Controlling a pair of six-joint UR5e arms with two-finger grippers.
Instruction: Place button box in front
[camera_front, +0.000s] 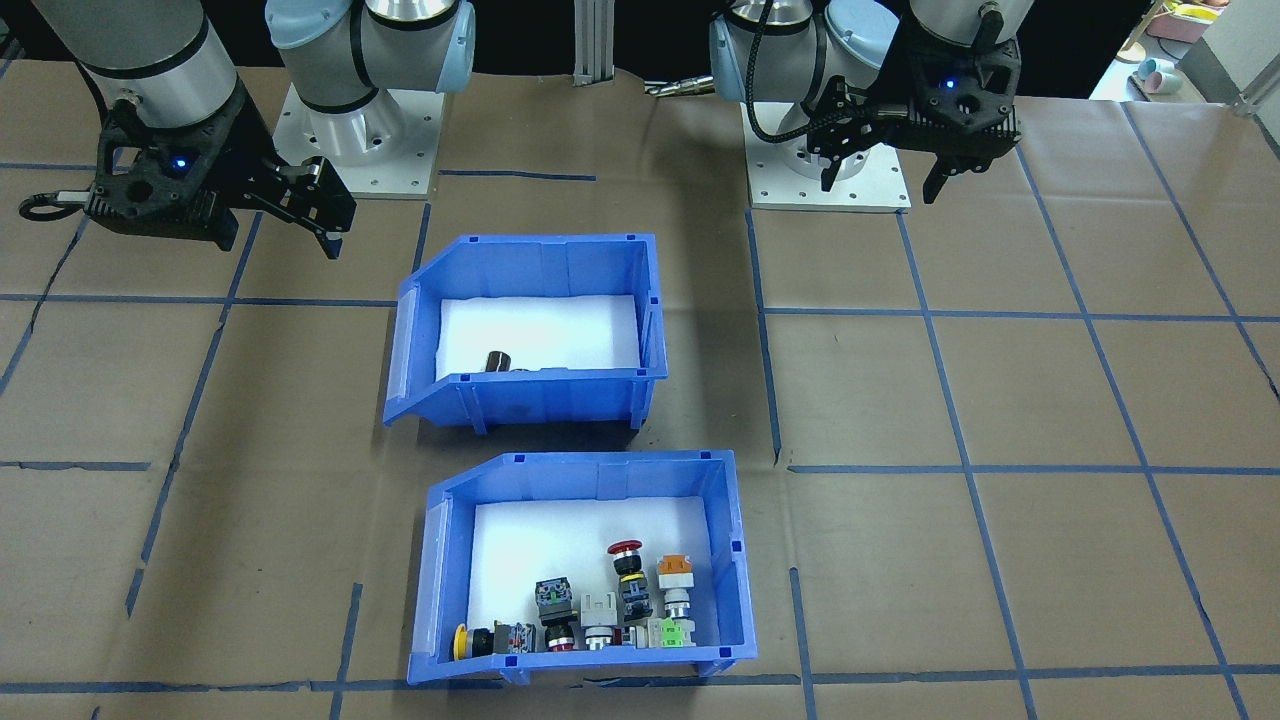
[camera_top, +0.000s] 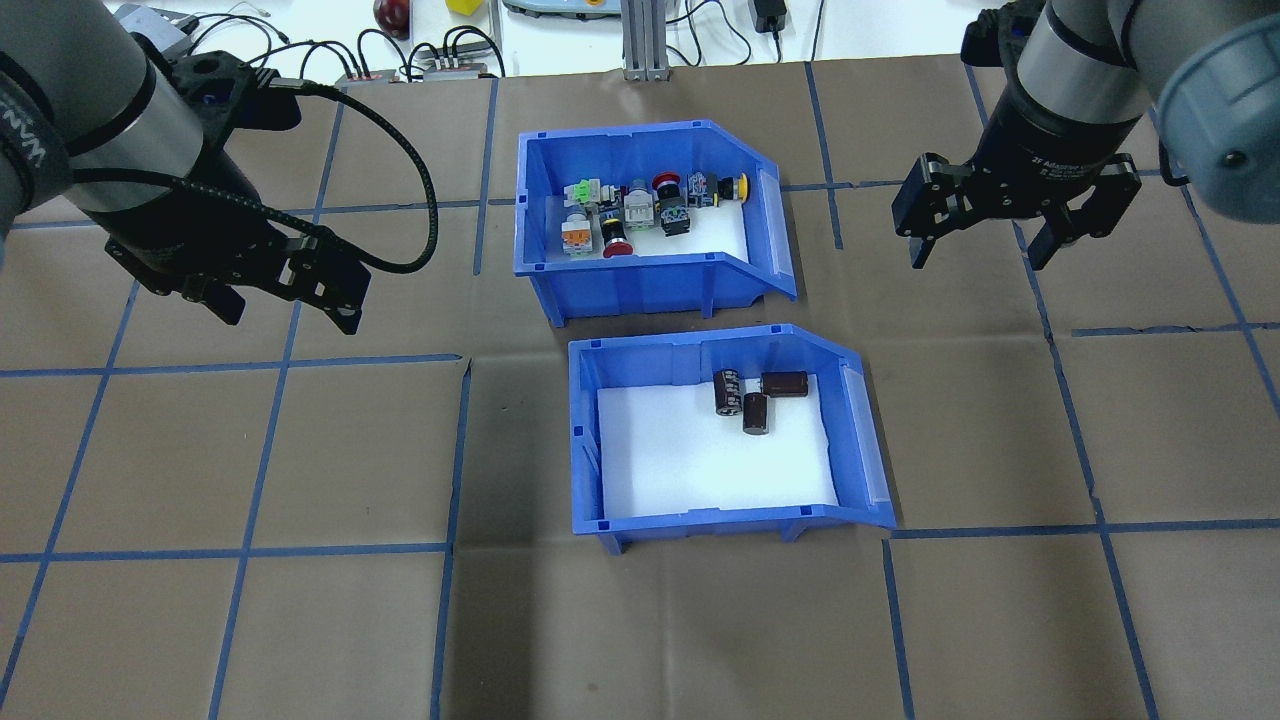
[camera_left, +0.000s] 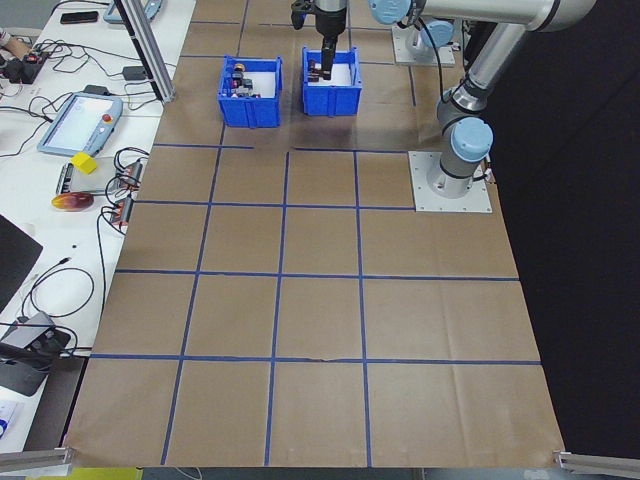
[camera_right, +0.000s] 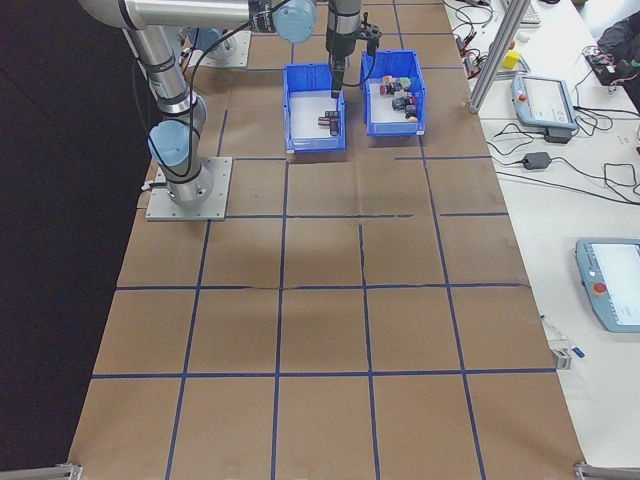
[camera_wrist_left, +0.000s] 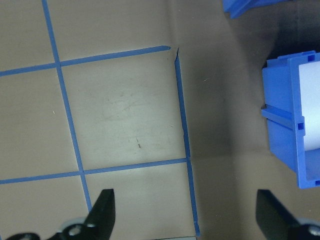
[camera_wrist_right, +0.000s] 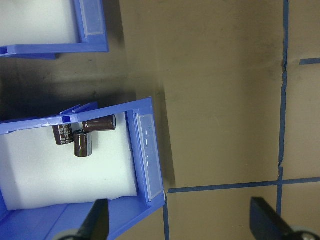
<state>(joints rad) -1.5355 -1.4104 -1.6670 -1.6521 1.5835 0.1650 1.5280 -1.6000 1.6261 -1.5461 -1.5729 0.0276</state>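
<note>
The button box (camera_top: 650, 270) is a blue bin with a white liner and several coloured push-buttons. It stands on the far side of the table from the robot's base, also seen in the front-facing view as the button box (camera_front: 585, 480). My left gripper (camera_top: 290, 315) hovers open and empty to its left, well apart from it. My right gripper (camera_top: 980, 258) hangs open and empty to its right. The left wrist view catches only a corner of the button box (camera_wrist_left: 250, 6). The right wrist view shows only part of its open front end (camera_wrist_right: 50, 47).
A second blue bin (camera_top: 700, 520) with dark cylinders (camera_top: 745, 398) sits between the button box and the robot's base, a narrow gap apart. Brown paper with blue tape lines covers the table (camera_top: 250, 600). Both arm bases (camera_front: 830, 170) stand at the robot's edge.
</note>
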